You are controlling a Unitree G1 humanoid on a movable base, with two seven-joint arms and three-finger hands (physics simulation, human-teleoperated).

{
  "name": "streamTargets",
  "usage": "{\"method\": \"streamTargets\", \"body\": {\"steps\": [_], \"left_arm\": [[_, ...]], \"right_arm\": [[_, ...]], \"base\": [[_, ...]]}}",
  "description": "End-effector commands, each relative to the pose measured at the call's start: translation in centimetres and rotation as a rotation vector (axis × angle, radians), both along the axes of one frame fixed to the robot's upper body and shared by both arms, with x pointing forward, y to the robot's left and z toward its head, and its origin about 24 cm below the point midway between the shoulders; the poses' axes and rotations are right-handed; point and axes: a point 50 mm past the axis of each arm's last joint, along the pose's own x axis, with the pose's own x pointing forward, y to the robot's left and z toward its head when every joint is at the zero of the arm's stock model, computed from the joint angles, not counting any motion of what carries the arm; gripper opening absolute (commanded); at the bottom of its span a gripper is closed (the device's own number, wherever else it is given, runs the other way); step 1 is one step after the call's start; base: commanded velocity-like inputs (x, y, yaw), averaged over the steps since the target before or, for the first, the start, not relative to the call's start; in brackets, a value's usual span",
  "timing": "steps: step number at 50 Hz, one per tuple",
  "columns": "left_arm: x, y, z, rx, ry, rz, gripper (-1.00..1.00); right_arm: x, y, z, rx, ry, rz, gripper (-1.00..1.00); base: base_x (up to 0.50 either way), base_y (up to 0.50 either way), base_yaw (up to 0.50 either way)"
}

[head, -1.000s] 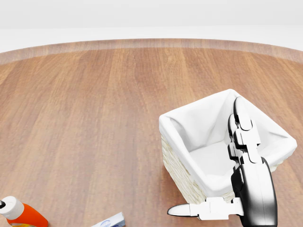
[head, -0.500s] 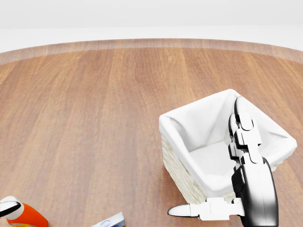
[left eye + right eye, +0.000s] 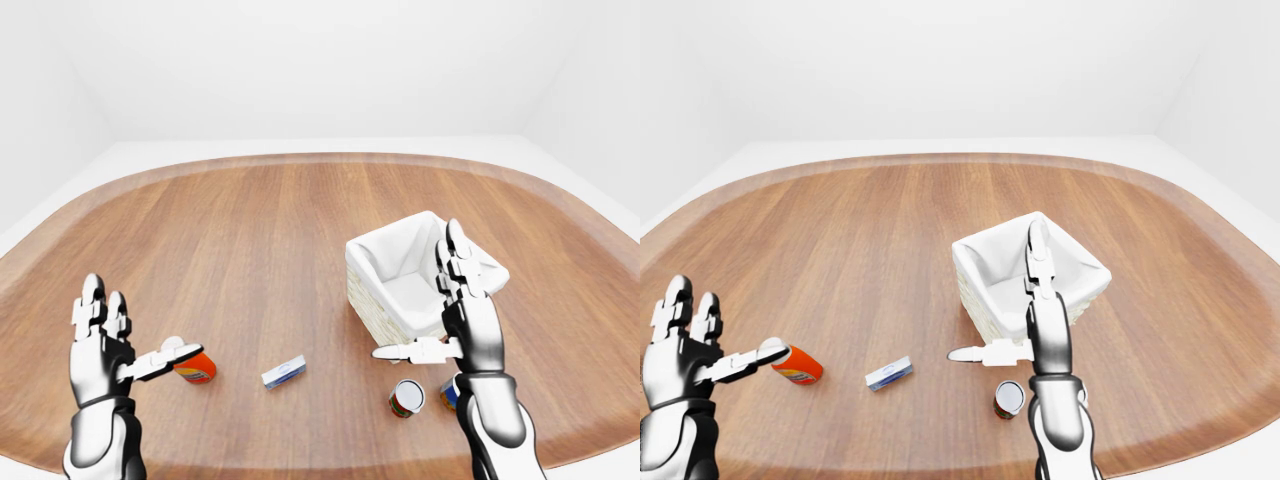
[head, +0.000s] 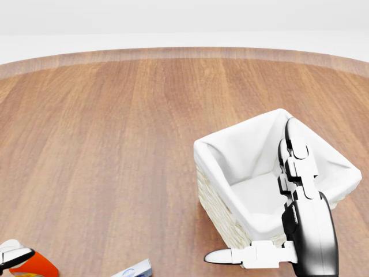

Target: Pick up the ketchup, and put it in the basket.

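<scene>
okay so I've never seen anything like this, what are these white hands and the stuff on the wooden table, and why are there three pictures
These are simulator renders from three cameras on a humanoid robot's head, looking out over its own arms. The left hand and right hand each have three fingers; both are open and hold nothing. On the wooden table lie an orange ketchup bottle beside the left thumb, a small box, a can and a white-lined basket, which looks empty. The head view looks down more closely; the two eye views are wider.
</scene>
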Motion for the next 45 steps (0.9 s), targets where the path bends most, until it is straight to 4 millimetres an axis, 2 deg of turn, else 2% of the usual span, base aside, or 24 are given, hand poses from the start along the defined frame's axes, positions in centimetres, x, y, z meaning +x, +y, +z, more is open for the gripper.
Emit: {"method": "streamTargets", "body": {"steps": [1,9,19,45], "left_arm": [[0.0,0.3,-1.3,-0.016,0.057,0.011,1.0],[0.0,0.1,-2.0,-0.02,0.09,0.006,1.0],[-0.1,0.1,-4.1,-0.049,0.178,0.007,1.0],[0.1,0.4,-5.3,-0.071,0.227,0.019,1.0]], "right_arm": [[0.1,0.0,-0.1,-0.001,0.004,-0.001,1.0],[0.1,0.0,-0.2,0.0,0.007,-0.002,1.0],[0.1,0.0,-0.2,0.0,0.007,-0.003,1.0],[0.1,0.1,-0.3,-0.001,0.012,0.0,1.0]], "base": [[0.0,0.0,0.0],[0.0,0.0,0.0],[0.0,0.0,0.0],[0.0,0.0,0.0]]}}
